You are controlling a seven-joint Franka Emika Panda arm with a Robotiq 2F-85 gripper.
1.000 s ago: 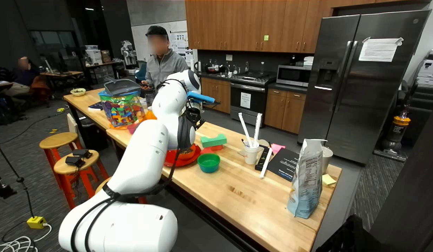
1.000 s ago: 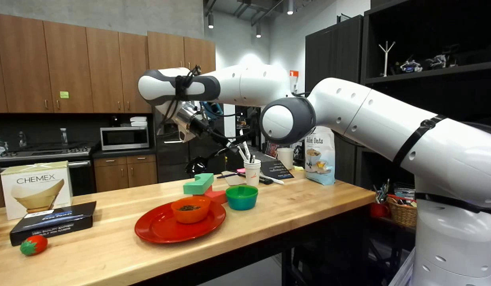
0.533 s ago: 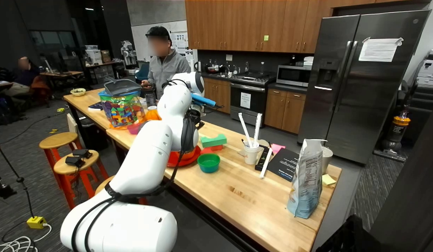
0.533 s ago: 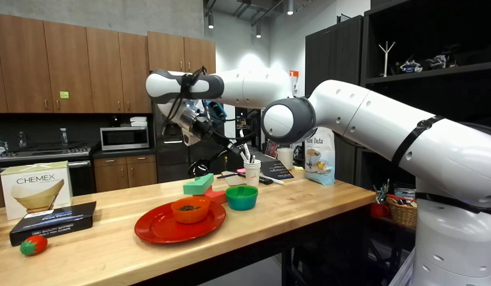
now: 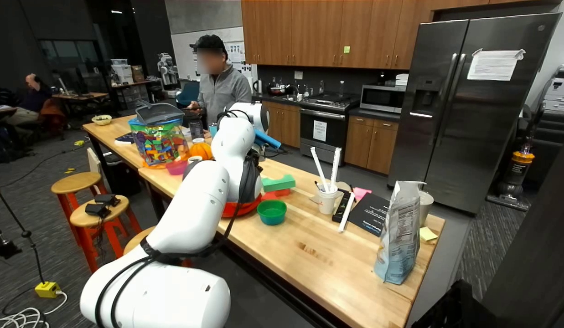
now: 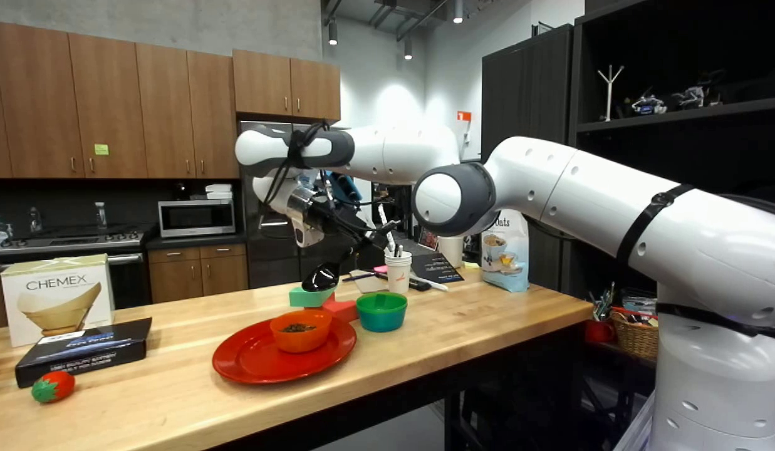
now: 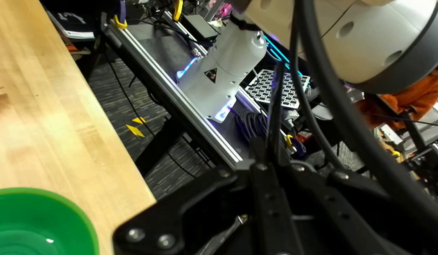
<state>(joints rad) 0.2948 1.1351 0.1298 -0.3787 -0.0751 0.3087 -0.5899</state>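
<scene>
My gripper [image 6: 376, 238] is shut on the handle of a black spoon [image 6: 321, 277], which slants down with its bowl lowest. In the wrist view the dark handle [image 7: 274, 109] rises from between the fingers. The spoon's bowl overlaps a green block [image 6: 304, 297] in an exterior view; I cannot tell if they touch. That block rests on a red block [image 6: 342, 309]. Nearer the table's edge, an orange bowl [image 6: 299, 341] with dark bits inside sits on a red plate [image 6: 243, 357]. A green bowl [image 6: 381, 313] stands beside them, also seen in the wrist view.
A paper cup [image 6: 398, 275] with pens and white sticks stands close behind the gripper. Farther along are an oats bag [image 5: 398, 232] and a dark booklet [image 5: 370, 213]. A Chemex box [image 6: 58, 294], black box [image 6: 83, 351] and toy strawberry [image 6: 53, 386] lie at the opposite side. A person [image 5: 225, 86] stands behind.
The arm has moved slightly sideways and turned, carrying the spoon with it. The spoon's bowl now hangs lower, over the green block in view. Bowls, plate and blocks have stayed put.
</scene>
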